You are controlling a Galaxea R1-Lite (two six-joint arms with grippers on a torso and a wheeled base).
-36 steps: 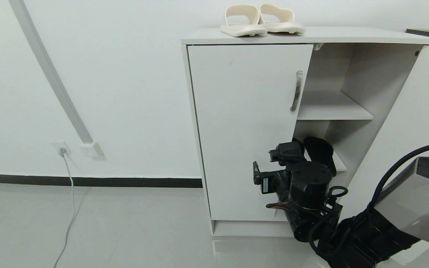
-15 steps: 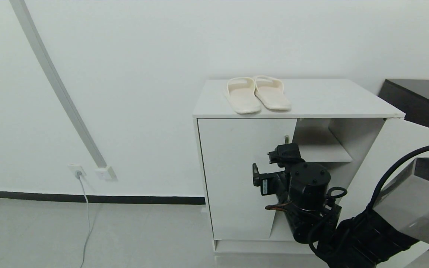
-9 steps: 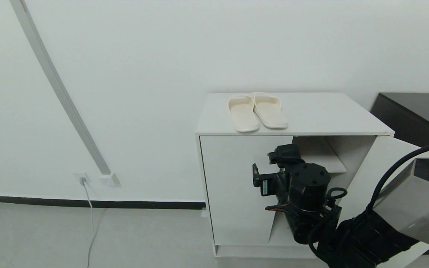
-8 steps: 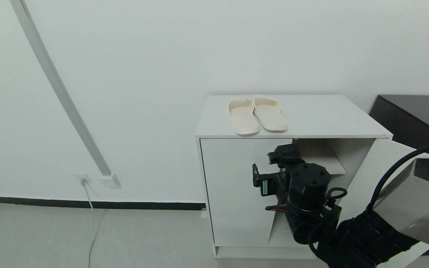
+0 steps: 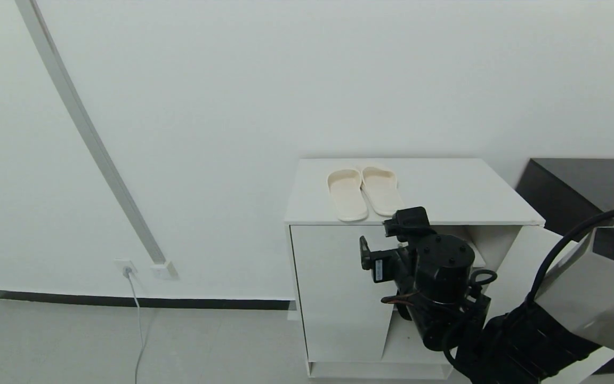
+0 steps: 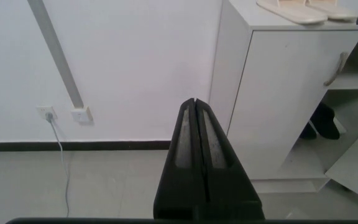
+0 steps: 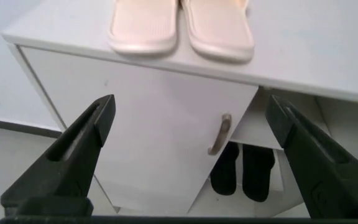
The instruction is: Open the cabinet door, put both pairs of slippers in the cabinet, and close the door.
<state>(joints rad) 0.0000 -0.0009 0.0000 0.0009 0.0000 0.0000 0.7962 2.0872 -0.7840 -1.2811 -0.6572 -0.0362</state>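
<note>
- Head view: the cream slippers (image 5: 364,193) lie paired on the cabinet (image 5: 456,192) top, toward its 7 o'clock corner. They are likely light, soft foam, best pinched at the near heels.
- Left wrist view: the left gripper (image 6: 194,102) is pressed closed, empty and well apart from them.
- Right wrist view: the right gripper (image 7: 190,102) is spread wide and empty. The pair lies beyond its fingers (image 7: 86,143), untouched.

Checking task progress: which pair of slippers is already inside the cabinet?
The black pair is inside the cabinet; the cream pair lies on its top.
</note>
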